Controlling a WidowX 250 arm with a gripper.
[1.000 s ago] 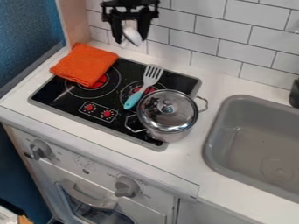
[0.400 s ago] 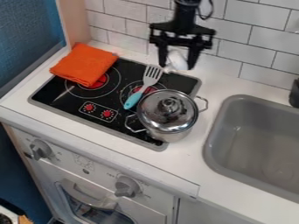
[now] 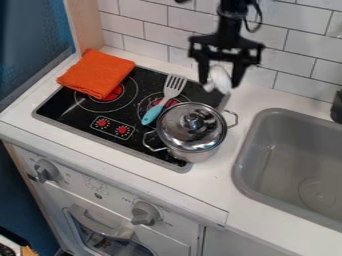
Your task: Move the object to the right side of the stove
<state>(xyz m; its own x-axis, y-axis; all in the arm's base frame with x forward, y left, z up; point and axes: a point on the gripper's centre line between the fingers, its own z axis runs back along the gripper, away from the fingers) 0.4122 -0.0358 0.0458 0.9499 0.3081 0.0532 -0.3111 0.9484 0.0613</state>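
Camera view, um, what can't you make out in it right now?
All in the camera view:
- White object held in the gripper: blurred, so I can't tell what it is.
- Inside of the pot: hidden by its lid.
- Right end of the sink: cut off by the right edge.
- Dark item above it: cut off there too.

I have the white object between the jaws, near the back right corner of the stove as I look at it. It is small and pale, with a rounded upper part and a narrower lower end, and it slants a little, the lower end to the left. That end overlaps the stove's corner in my view; its height over the stove I can't judge. Its outline is blurred, so I can't say what it is. The stove has a flat black top with a grey rim.
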